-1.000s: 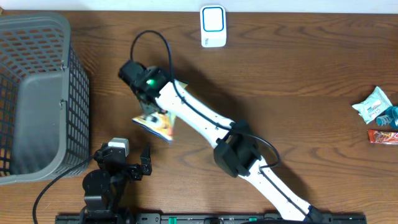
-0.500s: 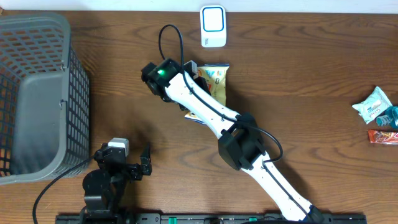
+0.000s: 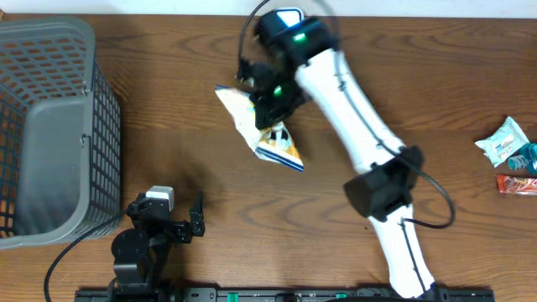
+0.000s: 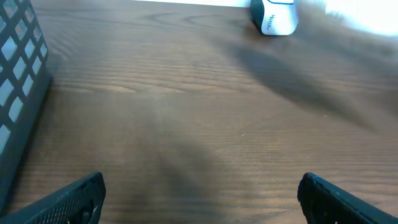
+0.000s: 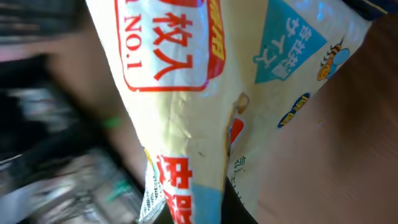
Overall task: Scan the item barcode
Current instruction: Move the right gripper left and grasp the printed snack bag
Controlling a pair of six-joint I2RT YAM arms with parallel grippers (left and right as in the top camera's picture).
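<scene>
**Snack bag gripped near the scanner, lying on a diagonal**

I see the right end effector [image 3: 270, 94] up toward 12 o'clock on the tabletop [image 3: 436, 75], clamped tight on the snack bag [image 3: 270, 141]. From overhead, the bag's long axis runs diagonally. Its upper end points to about 10 o'clock and its blue-trimmed lower end to about 5 o'clock. The grip is on the upper half, at the edge facing 1 o'clock. In my right wrist view the snack bag [image 5: 205, 81] fills about half the picture, with red print on its yellow face, and the surroundings are blurred. I cannot make out a barcode there.

The scanner [image 3: 288, 15] sits at the 12 o'clock edge, just beyond the right wrist and partly hidden by it. It also shows at the top of my left wrist view.

The left end effector [image 4: 202, 190] is parked at 7 o'clock with its jaws spread wide and nothing between them. The grey basket [image 3: 50, 126] stands at 9 o'clock. A teal packet [image 3: 503, 141] and a red bar [image 3: 516, 184] lie at 3 o'clock.
</scene>
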